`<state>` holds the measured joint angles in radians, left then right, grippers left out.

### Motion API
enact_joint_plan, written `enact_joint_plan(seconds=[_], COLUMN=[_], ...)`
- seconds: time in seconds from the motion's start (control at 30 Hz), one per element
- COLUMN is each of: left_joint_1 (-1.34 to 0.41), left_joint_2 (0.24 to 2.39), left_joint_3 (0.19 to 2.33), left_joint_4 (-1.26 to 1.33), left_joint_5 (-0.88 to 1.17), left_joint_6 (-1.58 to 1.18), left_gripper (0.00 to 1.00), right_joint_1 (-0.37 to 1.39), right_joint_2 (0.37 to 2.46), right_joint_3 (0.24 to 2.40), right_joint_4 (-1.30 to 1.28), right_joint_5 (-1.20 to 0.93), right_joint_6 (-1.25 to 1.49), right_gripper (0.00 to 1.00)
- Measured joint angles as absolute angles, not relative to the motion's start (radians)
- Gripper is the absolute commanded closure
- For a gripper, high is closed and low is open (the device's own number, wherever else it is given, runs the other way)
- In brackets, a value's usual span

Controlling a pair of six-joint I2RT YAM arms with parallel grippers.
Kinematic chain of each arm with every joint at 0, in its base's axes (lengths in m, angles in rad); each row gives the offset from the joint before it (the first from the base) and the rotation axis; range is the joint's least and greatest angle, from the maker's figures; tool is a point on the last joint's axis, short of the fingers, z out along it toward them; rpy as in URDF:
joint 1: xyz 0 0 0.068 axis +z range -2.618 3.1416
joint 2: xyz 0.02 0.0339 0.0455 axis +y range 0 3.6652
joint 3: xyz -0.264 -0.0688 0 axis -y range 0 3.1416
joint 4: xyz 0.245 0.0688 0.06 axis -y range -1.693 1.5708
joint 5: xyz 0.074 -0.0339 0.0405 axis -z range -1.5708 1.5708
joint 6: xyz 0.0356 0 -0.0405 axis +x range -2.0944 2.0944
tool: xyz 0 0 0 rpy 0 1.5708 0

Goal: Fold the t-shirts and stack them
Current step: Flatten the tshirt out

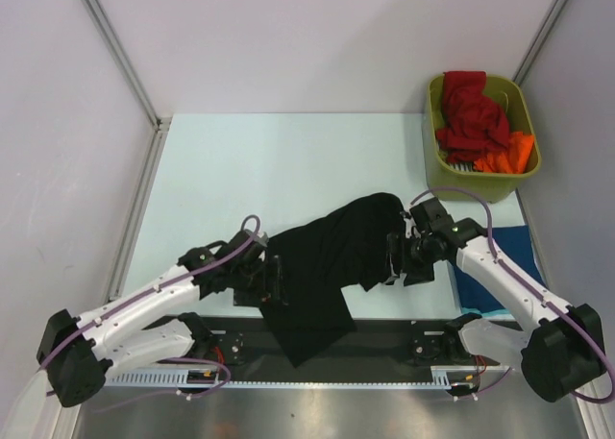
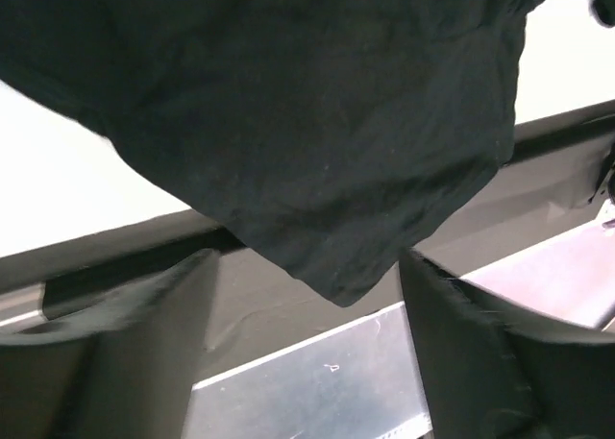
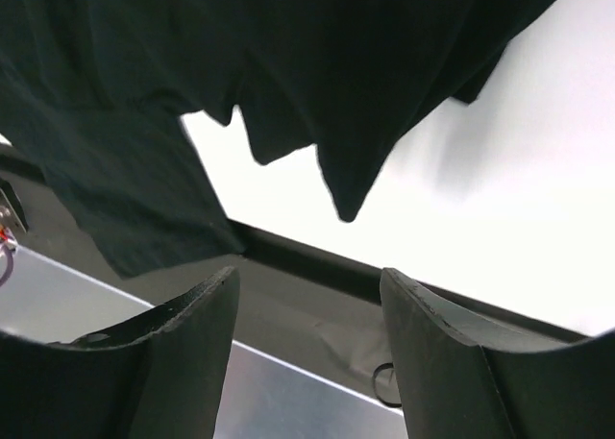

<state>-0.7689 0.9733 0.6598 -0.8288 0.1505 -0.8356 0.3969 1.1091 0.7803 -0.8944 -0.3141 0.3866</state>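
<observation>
A black t-shirt (image 1: 336, 256) lies crumpled at the near middle of the table, and its lower part hangs over the dark front edge. My left gripper (image 1: 272, 283) is at its left side and my right gripper (image 1: 394, 258) at its right side. In the left wrist view the gripper (image 2: 307, 266) is open, with the black cloth (image 2: 307, 122) beyond the fingertips and nothing between them. In the right wrist view the gripper (image 3: 307, 276) is open and empty below the cloth (image 3: 144, 93). A red shirt (image 1: 471, 117) and an orange shirt (image 1: 506, 156) lie in the bin. A dark blue shirt (image 1: 509, 261) lies flat under the right arm.
The olive-green bin (image 1: 435, 108) stands at the far right of the table. A black strip and a metal rail (image 1: 317, 377) run along the near edge between the arm bases. White walls close in the left, back and right sides.
</observation>
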Motion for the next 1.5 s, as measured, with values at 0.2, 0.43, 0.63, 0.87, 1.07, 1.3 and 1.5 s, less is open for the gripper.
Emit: enact_joint_plan(seconds=[0.2,0.43,0.63,0.87,1.07,1.3,1.5], left_joint_1=[-0.831,-0.791,-0.744,-0.719,-0.714,-0.713,-0.703], left_joint_2=[0.876,0.799,0.739,0.717,0.834,0.843,0.809], left_joint_3=[0.502,0.37,0.281,0.272,0.277,0.277,0.3], left_joint_4=[-0.787,-0.727,-0.673,-0.667,-0.606,-0.568,-0.551], left_joint_5=[0.134,0.072,0.08,0.097,0.154,0.194,0.195], left_joint_6=[-0.944,-1.051,-1.119,-1.128,-1.122,-1.116,-1.099], left_gripper=[0.17,0.11,0.26,0.38,0.44,0.62,1.0], right_joint_1=[0.443,0.466,0.484,0.485,0.485,0.485,0.485], right_joint_2=[1.082,1.081,1.079,1.074,1.074,1.075,1.095], right_joint_3=[0.768,0.767,0.755,0.75,0.75,0.745,0.717], right_joint_4=[-0.865,-0.825,-0.816,-0.817,-0.816,-0.797,-0.779], right_joint_5=[-0.304,-0.305,-0.304,-0.301,-0.3,-0.296,-0.291], right_joint_6=[0.466,0.523,0.548,0.551,0.551,0.551,0.558], right_gripper=[0.34,0.34,0.34,0.35,0.35,0.35,0.29])
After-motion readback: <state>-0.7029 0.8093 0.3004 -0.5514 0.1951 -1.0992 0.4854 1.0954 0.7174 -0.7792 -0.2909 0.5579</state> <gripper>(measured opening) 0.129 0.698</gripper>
